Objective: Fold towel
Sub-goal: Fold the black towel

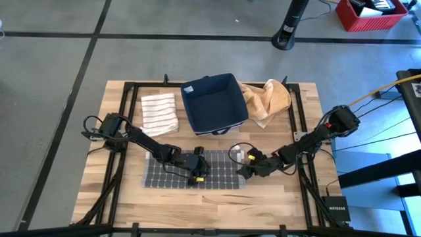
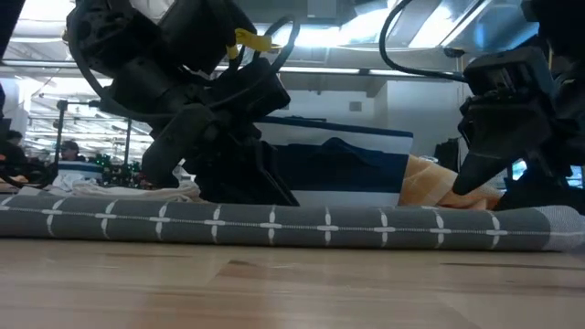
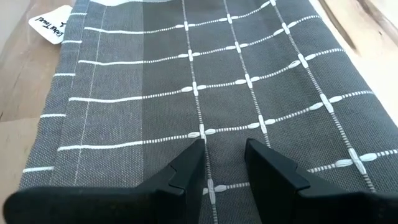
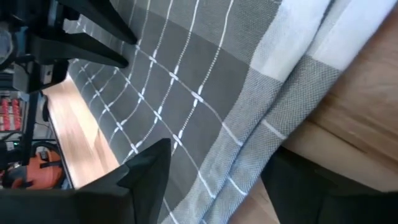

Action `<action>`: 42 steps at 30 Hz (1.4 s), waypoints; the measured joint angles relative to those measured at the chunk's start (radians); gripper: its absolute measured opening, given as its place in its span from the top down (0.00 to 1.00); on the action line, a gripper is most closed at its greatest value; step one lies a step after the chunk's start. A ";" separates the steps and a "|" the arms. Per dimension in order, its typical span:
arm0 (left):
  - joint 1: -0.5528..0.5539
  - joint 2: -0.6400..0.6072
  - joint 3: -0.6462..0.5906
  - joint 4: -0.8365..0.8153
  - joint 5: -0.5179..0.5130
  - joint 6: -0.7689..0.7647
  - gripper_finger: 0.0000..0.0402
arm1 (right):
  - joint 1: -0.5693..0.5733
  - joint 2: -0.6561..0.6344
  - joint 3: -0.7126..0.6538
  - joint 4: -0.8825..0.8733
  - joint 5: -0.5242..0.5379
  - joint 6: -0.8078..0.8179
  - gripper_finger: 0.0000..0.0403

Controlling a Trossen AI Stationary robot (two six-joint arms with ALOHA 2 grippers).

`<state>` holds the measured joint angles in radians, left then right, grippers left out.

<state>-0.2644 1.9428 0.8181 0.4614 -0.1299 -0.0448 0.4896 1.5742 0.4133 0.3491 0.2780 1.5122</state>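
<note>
**Soft grey towel, flat under both hands**

Lying flat along the near part of the counter [image 1: 276, 204]: the grey towel [image 1: 191, 171], white cross-stitch grid, looks already doubled over into a long strip. Directly beneath the left hand [image 1: 198, 175], near its middle; right end just under the right hand [image 1: 247, 172].

Left hand: open by a narrow gap, fingertips [image 3: 193, 155] resting on or just above the weave, nothing pinched between them. Right hand: open wide, straddling the layered end hem where the cloth bunches in soft ridges beside bare wood; nothing held yet.

Handling, by judgement: light, limp woven cotton, no stiffness at all. Likely to drape and sag from any single grip, so better lifted at two points. Not fragile, not slippery; textured weave should grip well against the fingers. Layers liable to separate or slide over each other if only the top one gets caught.

Best hold: the end hem between the right hand's fingers, pinching all layers together at the edge, close to a corner. For the left hand, the far or near long edge rather than the flat middle, where little can be pinched.

Beyond the hands: a dark blue bin [image 1: 214, 102], a striped cloth [image 1: 160, 112] and an orange cloth [image 1: 266, 100], well apart from the towel
</note>
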 joint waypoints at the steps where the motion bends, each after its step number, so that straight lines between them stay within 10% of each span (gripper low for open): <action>1: 0.002 0.000 0.000 -0.003 0.000 -0.001 0.73 | 0.000 0.001 -0.001 0.006 0.011 -0.005 0.41; 13: 0.005 0.000 0.000 -0.008 -0.003 -0.007 0.73 | -0.001 0.006 -0.003 0.052 0.143 -0.081 0.64; 21: 0.005 0.000 0.000 -0.007 -0.003 -0.007 0.73 | 0.000 -0.005 0.006 0.047 0.104 -0.117 0.96; 42: -0.031 -0.065 0.060 -0.160 -0.006 0.051 0.73 | -0.080 0.014 0.324 -0.054 0.208 -0.395 0.95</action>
<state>-0.2954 1.8778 0.8781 0.3019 -0.1357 0.0061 0.4095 1.5882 0.7370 0.2955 0.4862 1.1176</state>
